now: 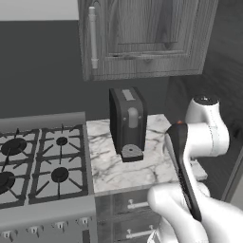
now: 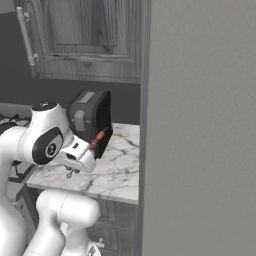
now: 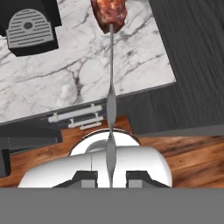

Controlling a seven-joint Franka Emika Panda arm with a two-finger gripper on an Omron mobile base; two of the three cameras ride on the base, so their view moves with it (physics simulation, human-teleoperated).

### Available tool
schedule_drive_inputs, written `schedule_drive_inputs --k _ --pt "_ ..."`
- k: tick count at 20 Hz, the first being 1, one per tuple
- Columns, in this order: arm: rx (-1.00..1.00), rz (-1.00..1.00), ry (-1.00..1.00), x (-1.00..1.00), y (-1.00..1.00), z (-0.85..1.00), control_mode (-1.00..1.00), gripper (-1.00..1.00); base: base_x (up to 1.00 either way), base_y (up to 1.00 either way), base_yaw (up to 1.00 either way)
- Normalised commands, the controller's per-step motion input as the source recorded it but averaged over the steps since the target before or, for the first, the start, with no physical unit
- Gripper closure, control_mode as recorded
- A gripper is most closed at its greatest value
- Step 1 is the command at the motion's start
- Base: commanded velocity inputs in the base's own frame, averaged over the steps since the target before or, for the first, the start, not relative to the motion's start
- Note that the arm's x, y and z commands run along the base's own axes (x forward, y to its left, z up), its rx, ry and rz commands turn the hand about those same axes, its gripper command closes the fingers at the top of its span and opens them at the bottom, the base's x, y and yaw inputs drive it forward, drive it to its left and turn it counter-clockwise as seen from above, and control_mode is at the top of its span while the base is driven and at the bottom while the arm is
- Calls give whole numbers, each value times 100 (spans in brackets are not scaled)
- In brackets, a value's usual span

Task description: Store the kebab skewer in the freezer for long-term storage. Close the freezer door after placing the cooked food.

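My gripper [image 3: 110, 178] is shut on the kebab skewer [image 3: 111, 100], pinching the thin silvery stick near its bare end. The stick points away from the hand, and its red-brown meat chunks [image 3: 109, 15] hang over the marble counter [image 3: 87, 74]. From the right base view the gripper [image 2: 84, 152] is above the counter's front, with the skewer's red end [image 2: 100, 137] close to the dark coffee machine [image 2: 90, 117]. A tall flat grey face of the fridge [image 2: 200, 125] stands just to the right. The freezer door's handle and the freezer's inside are out of view.
The coffee machine [image 1: 127, 123] stands mid-counter, with a gas stove [image 1: 38, 161] to its left and a wooden wall cabinet [image 1: 142, 38] overhead. Drawers [image 3: 74, 117] sit below the counter edge, above a wooden floor [image 3: 183, 148]. A dark side panel [image 3: 192, 57] borders the counter.
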Motion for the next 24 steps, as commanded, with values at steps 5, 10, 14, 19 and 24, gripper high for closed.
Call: schedule_drive_inputs --k 5,10,14,19,24 --pt "0 0 0 0 18 0 -100 100 0 0 0" --pt "0 0 0 0 1 0 -100 100 0 0 0" --pt "0 0 0 0 0 0 -100 100 0 0 0" --pt "0 0 -1 -5 0 0 100 100 -13 0 0" --pt "0 0 0 0 0 0 100 100 -45 0 0"
